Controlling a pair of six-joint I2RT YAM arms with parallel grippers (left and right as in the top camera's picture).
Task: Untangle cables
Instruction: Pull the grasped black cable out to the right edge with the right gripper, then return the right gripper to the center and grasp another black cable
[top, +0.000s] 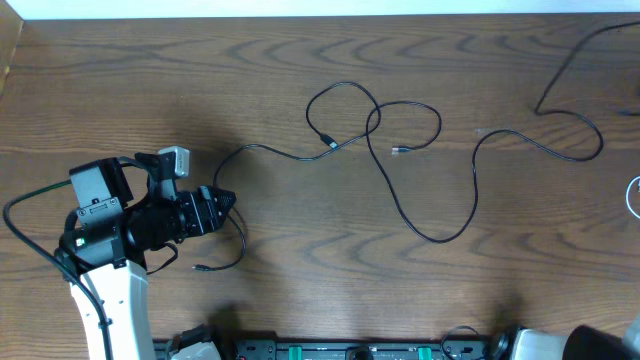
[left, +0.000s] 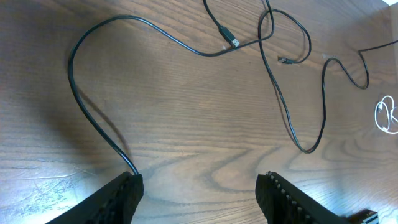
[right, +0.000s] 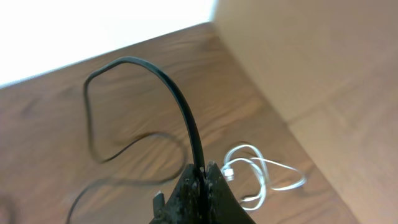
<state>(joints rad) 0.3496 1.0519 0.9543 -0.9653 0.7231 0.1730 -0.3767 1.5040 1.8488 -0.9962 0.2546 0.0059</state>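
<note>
Two thin black cables lie crossed on the wooden table. One cable (top: 280, 152) runs from a plug (top: 331, 146) leftward and down under my left gripper (top: 228, 208). In the left wrist view this cable (left: 87, 112) passes right at the tip of the left finger (left: 127, 190). The left gripper (left: 199, 186) is open with only bare wood between its jaws. The second cable (top: 440, 237) loops mid-table and runs off at the right. My right gripper (right: 202, 168), out of the overhead view, is shut on a black cable (right: 180, 99) that arches up from it.
A coiled white cable (right: 261, 174) lies by the right gripper, near a tan wall (right: 323, 56); it also shows at the right edge (top: 635, 195). A loose plug end (top: 200, 268) lies near the left arm. Arm bases stand along the front edge.
</note>
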